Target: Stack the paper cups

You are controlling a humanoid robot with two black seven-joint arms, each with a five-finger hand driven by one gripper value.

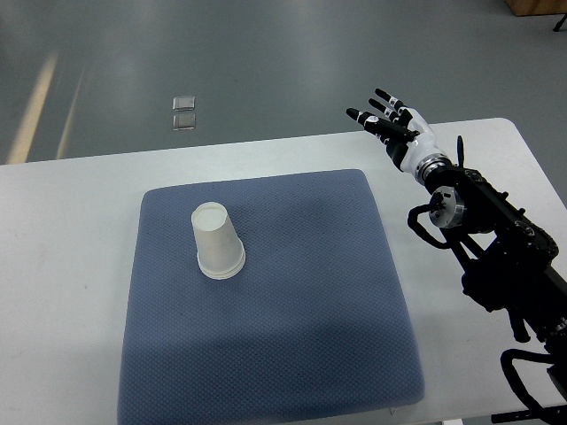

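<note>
The table [80, 186] is white and carries a blue pad [301, 319] over most of its middle; both lie below and to the left of the fingers [379, 113]. The right arm [505, 257] enters from the right edge and reaches up toward the table's far side, ending in the right hand [394, 128], which is raised over the far table edge, clear of the pad. Its fingers are spread and extended, pointing up and left, and grip nothing. The left hand is not in view. One cup [218, 241] stands upside down on the pad, wide rim down, well apart from the fingertips and down-left of them. Whether it is a single cup or several already nested cannot be told; no second loose cup is visible. Judged state: either the stack is finished and the hand is parked, or an approach has not begun. Should a grasp be needed, recommended practice is as follows: bring the hand down-left over the pad, keep the fingers spread until they bracket the cup's side, and close lightly on the upper wall, since thin paper is likely to crush. The soft pad may let the cup tip if it is pushed sideways, so contact should come from both sides together.
</note>
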